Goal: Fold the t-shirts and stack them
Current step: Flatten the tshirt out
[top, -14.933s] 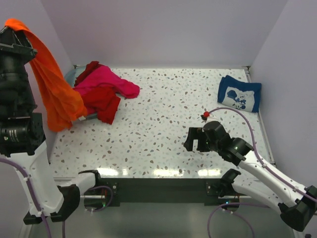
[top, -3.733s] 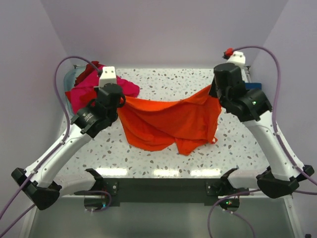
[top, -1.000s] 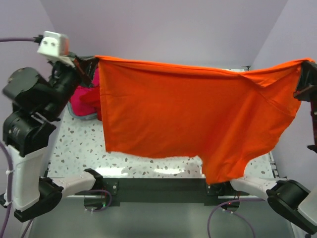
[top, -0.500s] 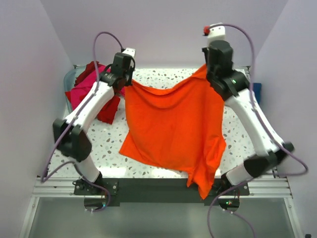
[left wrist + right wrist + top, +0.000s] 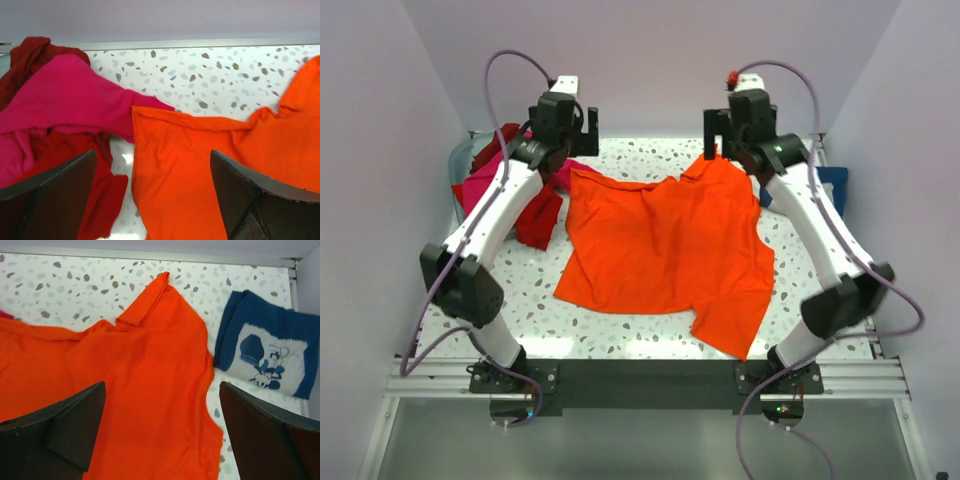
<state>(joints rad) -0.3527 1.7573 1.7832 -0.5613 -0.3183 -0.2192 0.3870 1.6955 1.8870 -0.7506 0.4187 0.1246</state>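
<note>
**On a speckled table, an orange t-shirt lies spread beneath two empty grippers**

Across the middle of the white, grey-flecked table lies a bright orange t-shirt. It is spread mostly flat, with soft wrinkles along its far edge. One part of it trails toward the near right edge of the table. Its far right corner rises to a point close under the right arm.

Both arms reach over the shirt to the far side of the table. The left gripper hangs above the shirt's far left corner. In the left wrist view its two dark fingers are spread wide, with nothing held between them. The right gripper hangs above the far right corner. Its fingers are also wide apart and hold nothing.

At the far left of the table sits a loose heap of other shirts. A hot pink t-shirt lies on top, and one pointed end of it meets the orange shirt's far left corner. A red t-shirt lies under and in front of the pink one. A darker red cloth shows at the back of the heap.

At the far right lies a folded navy blue t-shirt, with a pale printed panel and a cartoon figure facing up. It sits just beside the orange shirt's right edge. A narrow strip of table shows between the two.
</note>
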